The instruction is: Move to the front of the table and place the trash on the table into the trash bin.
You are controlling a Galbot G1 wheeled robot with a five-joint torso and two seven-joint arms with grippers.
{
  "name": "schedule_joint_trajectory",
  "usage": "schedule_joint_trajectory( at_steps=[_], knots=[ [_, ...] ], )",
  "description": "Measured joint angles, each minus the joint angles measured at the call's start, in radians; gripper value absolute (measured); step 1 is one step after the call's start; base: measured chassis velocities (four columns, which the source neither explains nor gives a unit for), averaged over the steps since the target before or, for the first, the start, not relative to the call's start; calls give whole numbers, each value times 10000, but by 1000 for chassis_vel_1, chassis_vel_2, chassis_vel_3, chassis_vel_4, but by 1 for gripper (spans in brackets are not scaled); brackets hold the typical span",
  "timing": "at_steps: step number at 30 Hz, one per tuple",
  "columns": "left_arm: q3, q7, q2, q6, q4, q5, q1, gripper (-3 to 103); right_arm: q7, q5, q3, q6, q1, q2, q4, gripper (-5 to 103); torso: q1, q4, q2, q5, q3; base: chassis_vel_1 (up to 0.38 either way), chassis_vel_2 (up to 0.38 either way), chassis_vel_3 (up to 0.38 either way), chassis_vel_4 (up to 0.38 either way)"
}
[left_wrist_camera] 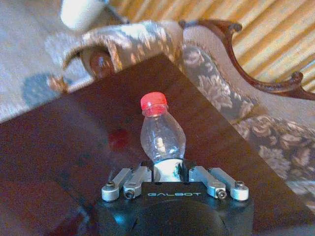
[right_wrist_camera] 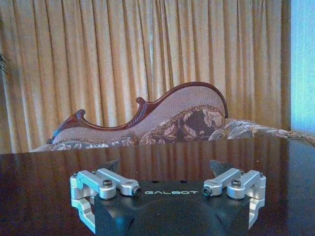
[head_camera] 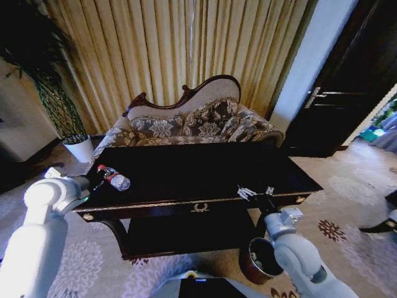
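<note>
Two grippers: both are at the table's near edge, one at each end, so each arm covers its own half of the top.
Trash bin [head_camera: 257, 259]: stands on the carpet near the right front leg, mouth up, just below the right arm; that low, near spot suits a drop straight down from the table edge.
Right gripper [head_camera: 254, 192]: hovers low over the near right part of the table [head_camera: 205, 171], fingers spread wide and empty, aimed at the far sofa [head_camera: 198, 121].
Left gripper [left_wrist_camera: 171, 173]: at the near left corner, fingers closed around the middle of the bottle [left_wrist_camera: 161, 133], which lies with its red cap pointing away, so the grip leaves the cap end free.
Paper scraps: I cannot pick them out on the dark top.
Step, as I judge it: bottle gripped, carry to the bin not yet done.
</note>
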Motion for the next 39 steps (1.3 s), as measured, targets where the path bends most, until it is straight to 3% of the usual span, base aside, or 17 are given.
schedule_joint_trajectory(
  at_steps=[5, 7, 9, 10, 13, 14, 15, 17, 18, 24, 25, 27, 28, 30, 33, 35, 39],
  knots=[
    [-110, 592, 6, 39, -161, 931, 305, 28, 199, 241, -6, 0, 74, -132, 105, 100, 0, -2, 0, 2, 0, 0, 0, 0, 0],
    [-367, 1711, 21, 158, -279, 2195, 763, 28, 307, 507, 50, -12, 172, -276, 237, 100, 0, 0, -1, 2, 0, 0, 0, 0, 0],
    [-579, 2366, 55, 210, -370, 2856, 1042, 28, 326, 650, 107, -29, 226, -396, 308, 100, 0, 2, -1, 0, 0, 0, 0, 0, 0],
    [-579, 2366, 55, 210, -370, 2856, 1042, 28, 326, 650, 107, -29, 226, -396, 308, 100, 0, 2, -1, 0, 0, 0, 0, 0, 0],
    [-986, 4228, 140, 156, -613, 4380, 1584, 28, 411, 1059, 246, -92, 383, -707, 530, 100, 0, 3, -1, -3, 0, 0, 0, 0, 0],
    [-1103, 5149, 178, -2, -732, 5221, 1768, 28, 480, 1204, 298, -152, 440, -801, 620, 100, 0, 3, -2, -1, 0, 0, 0, 0, 0],
    [-1103, 5149, 178, -2, -732, 5221, 1768, 28, 480, 1204, 298, -152, 440, -801, 620, 100, 0, 3, -2, -1, 0, 0, 0, 0, 0],
    [-1180, 6171, 255, -304, -918, 6231, 1962, 28, 543, 1390, 357, -206, 488, -939, 719, 100, 0, 0, -2, 1, 1, 0, 0, 0, 0],
    [-1180, 6171, 255, -304, -918, 6231, 1962, 28, 543, 1390, 357, -206, 488, -939, 719, 100, 0, 0, -2, 1, 1, 0, 0, 0, 0],
    [-1217, 8051, 591, -1184, -1422, 8170, 2252, 28, 613, 2114, 548, -252, 691, -1278, 983, 100, 0, -2, -2, 2, 0, 0, 0, 0, 0],
    [-1217, 8051, 591, -1184, -1422, 8170, 2252, 28, 613, 2114, 548, -252, 691, -1278, 983, 100, 0, -2, -2, 2, 0, 0, 0, 0, 0],
    [-1246, 8834, 767, -1545, -1583, 8743, 2395, 28, 739, 2637, 581, -364, 873, -1481, 1144, 100, 0, -1, -2, 2, 1, 0, 0, 0, 0],
    [-1246, 8834, 767, -1545, -1583, 8743, 2395, 28, 739, 2637, 581, -364, 873, -1481, 1144, 100, 0, -1, -2, 2, 1, 0, 0, 0, 0],
    [-1321, 9705, 977, -1947, -1739, 9324, 2539, 28, 953, 3472, 565, -538, 1133, -1748, 1361, 100, 0, 0, -2, 2, 0, 0, 0, 0, 0],
    [-1327, 10070, 1087, -2176, -1754, 9683, 2606, 28, 1002, 3890, 485, -610, 1258, -1953, 1469, 100, 0, 0, -2, 2, 1, 0, 0, 0, 0],
    [-1284, 10784, 1287, -2873, -1756, 10322, 2768, 28, 1031, 4516, 217, -684, 1475, -2233, 1635, 100, 0, 0, -2, 1, 0, 0, 0, 0, 0],
    [-1116, 11680, 1576, -3724, -1733, 10919, 2889, 28, 1043, 5311, -136, -786, 1757, -2358, 1673, 100, 0, -1, -2, 1, 0, 0, 0, 0, 0]
  ],
)
